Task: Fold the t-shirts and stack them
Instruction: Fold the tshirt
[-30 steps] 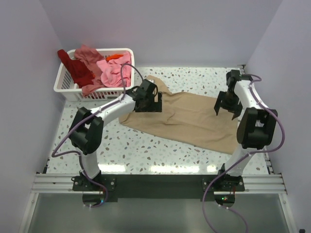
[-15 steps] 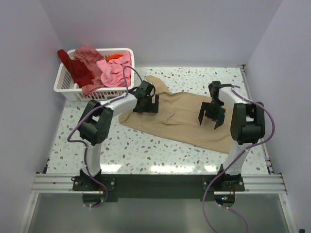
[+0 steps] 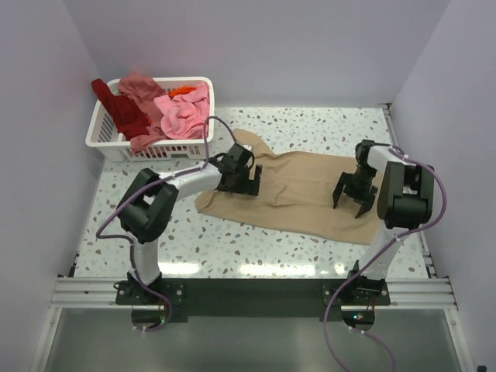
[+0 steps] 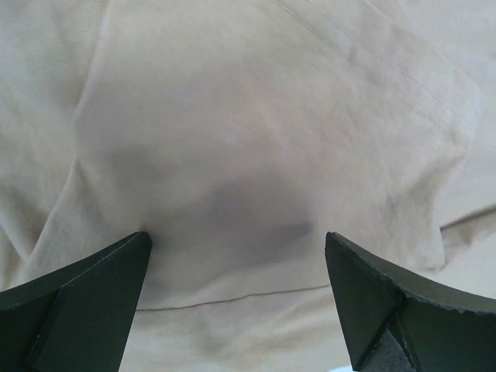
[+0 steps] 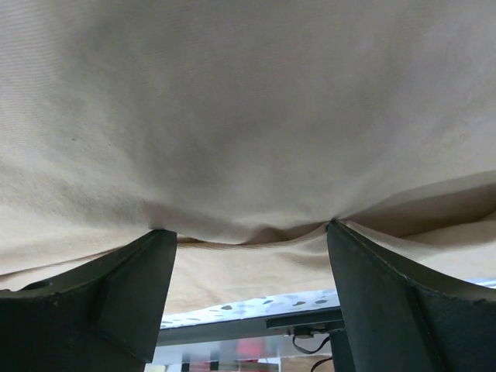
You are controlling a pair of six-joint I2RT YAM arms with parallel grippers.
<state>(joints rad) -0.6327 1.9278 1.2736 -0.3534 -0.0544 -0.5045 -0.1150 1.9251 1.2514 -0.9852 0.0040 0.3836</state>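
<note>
A large tan t-shirt (image 3: 298,190) lies spread across the table's middle, and it fills the left wrist view (image 4: 248,116) and the right wrist view (image 5: 248,101). My left gripper (image 3: 245,184) (image 4: 236,252) is open, with both fingertips down on the shirt's left part. Over the shirt's right part my right gripper (image 3: 350,201) (image 5: 248,230) is open, its tips pressing into the cloth, which puckers between them. Pink (image 3: 184,112), dark red (image 3: 122,110), salmon (image 3: 139,84) and orange (image 3: 183,91) t-shirts are heaped in the basket.
The white slatted basket (image 3: 105,139) stands at the back left corner of the speckled table (image 3: 232,240). Walls close in the left, back and right sides. The table's near edge and metal rail (image 5: 310,322) show below the shirt's hem in the right wrist view.
My right gripper swung left and nearer over the shirt, then came down onto its right part. My left gripper shifted a little nearer and rightwards, dragging the shirt's left edge with it.
</note>
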